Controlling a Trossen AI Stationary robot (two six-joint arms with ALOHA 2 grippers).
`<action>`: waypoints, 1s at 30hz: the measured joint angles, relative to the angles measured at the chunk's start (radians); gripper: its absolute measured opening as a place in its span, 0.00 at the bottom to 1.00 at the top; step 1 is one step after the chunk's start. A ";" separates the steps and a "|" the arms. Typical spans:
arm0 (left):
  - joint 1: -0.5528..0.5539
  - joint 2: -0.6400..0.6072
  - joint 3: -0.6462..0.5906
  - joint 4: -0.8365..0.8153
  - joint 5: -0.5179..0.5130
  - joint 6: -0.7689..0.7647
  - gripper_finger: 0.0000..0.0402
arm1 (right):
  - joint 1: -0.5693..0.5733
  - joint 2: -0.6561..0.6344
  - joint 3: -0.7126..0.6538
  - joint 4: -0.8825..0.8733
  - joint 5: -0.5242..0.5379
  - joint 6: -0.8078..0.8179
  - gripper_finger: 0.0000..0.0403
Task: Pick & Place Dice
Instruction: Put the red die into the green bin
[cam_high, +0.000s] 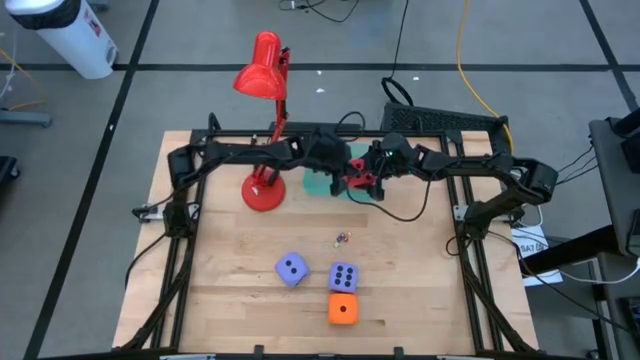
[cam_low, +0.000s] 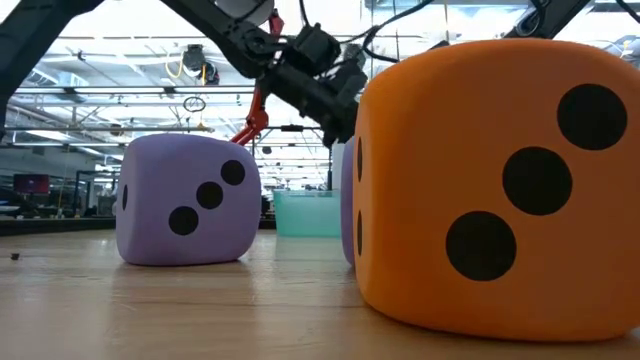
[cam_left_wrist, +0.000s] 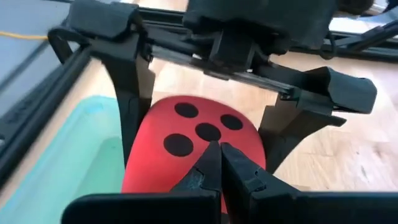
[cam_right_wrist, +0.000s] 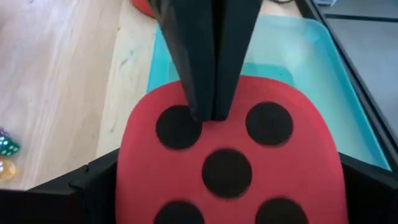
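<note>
I see the red die, soft-looking with rounded corners and black pips, between the right gripper's widely spread fingers at upper centre of the high view, over a translucent teal bin. My left gripper, fingers pressed together, touches the die's pipped face. Two lavender dice and an orange die sit on the wooden desk, lower centre.

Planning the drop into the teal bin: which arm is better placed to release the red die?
Right. Its tool straddles the red die above the teal bin; the left tool, shut, only presses on top.
</note>
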 joint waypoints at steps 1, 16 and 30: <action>0.007 0.004 0.000 0.001 0.026 -0.010 0.00 | -0.001 0.000 0.000 -0.001 -0.014 0.000 0.99; 0.005 0.006 -0.003 -0.017 0.050 -0.066 0.00 | -0.001 0.000 0.000 0.057 -0.083 -0.027 0.99; 0.004 0.021 -0.004 -0.006 0.054 -0.066 0.00 | 0.000 -0.002 0.000 0.076 -0.094 -0.029 0.99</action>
